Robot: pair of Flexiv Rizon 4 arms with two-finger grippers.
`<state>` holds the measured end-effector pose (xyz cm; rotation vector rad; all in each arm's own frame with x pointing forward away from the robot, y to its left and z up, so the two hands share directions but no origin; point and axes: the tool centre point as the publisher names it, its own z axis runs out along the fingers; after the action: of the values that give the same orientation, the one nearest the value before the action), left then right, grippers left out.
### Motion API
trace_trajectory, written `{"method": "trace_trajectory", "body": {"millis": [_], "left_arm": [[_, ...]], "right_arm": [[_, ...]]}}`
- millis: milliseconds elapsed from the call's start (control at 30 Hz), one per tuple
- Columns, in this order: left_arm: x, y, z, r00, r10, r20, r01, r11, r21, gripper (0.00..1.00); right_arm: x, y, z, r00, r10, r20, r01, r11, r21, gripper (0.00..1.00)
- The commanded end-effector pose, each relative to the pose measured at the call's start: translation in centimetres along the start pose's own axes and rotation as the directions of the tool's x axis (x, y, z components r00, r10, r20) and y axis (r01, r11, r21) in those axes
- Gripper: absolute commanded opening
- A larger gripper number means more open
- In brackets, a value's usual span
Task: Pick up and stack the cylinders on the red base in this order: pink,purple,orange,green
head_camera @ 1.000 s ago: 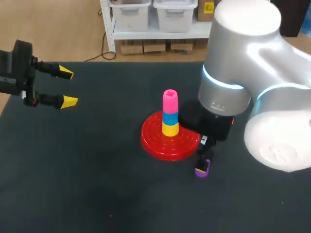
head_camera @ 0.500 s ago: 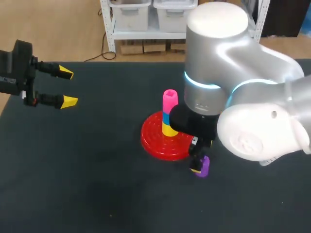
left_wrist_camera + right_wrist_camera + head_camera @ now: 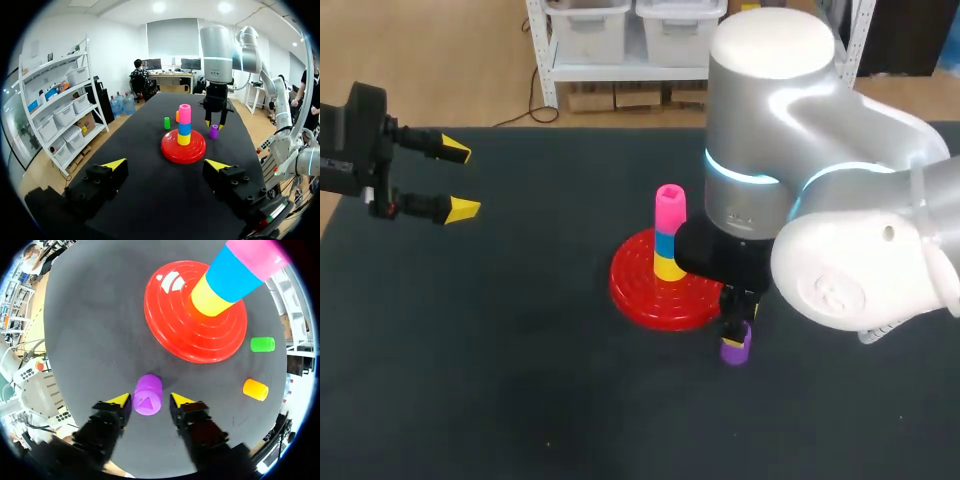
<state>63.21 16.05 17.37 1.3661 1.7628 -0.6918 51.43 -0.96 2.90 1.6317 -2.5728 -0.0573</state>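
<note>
The red base [image 3: 638,292] [image 3: 171,150] [image 3: 175,325] carries a stack of yellow, blue and pink cylinders, the pink one [image 3: 670,208] [image 3: 185,113] [image 3: 255,252] uppermost. A purple cylinder [image 3: 735,346] [image 3: 213,131] [image 3: 147,396] stands upright on the mat just beside the base. My right gripper [image 3: 734,326] [image 3: 214,123] [image 3: 151,400] is down over it, fingers straddling it from two sides with a thin gap still showing at one. The green [image 3: 167,122] [image 3: 262,344] and orange [image 3: 177,116] [image 3: 255,389] cylinders lie beyond the base, hidden in the head view by my right arm. My left gripper [image 3: 458,180] [image 3: 167,164] hangs open at the far left.
The dark mat [image 3: 520,380] covers the whole table. My bulky right arm [image 3: 820,230] hangs over the area right of the base.
My right arm came down a little over the purple cylinder. Its fingers have drawn in from wide open to close beside the cylinder. The left arm kept still.
</note>
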Motion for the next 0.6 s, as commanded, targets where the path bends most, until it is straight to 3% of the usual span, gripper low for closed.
{"method": "trace_trajectory", "body": {"millis": [33,367,600], "left_arm": [[0.1,0.0,0.0,1.000,0.003,0.005,-0.003,1.000,-0.001,1.00],[0.1,0.0,0.0,1.000,0.003,0.005,-0.003,1.000,-0.001,1.00],[0.1,0.0,0.0,1.000,0.003,0.005,-0.003,1.000,-0.001,1.00]], "right_arm": [[0.5,0.2,-1.4,1.000,0.005,-0.006,-0.005,1.000,-0.003,0.00],[2.1,-0.8,-9.8,0.997,0.068,0.035,-0.069,0.997,0.041,0.00],[0.9,-3.1,-18.2,0.998,0.048,0.045,-0.054,0.989,0.139,0.00]]}}
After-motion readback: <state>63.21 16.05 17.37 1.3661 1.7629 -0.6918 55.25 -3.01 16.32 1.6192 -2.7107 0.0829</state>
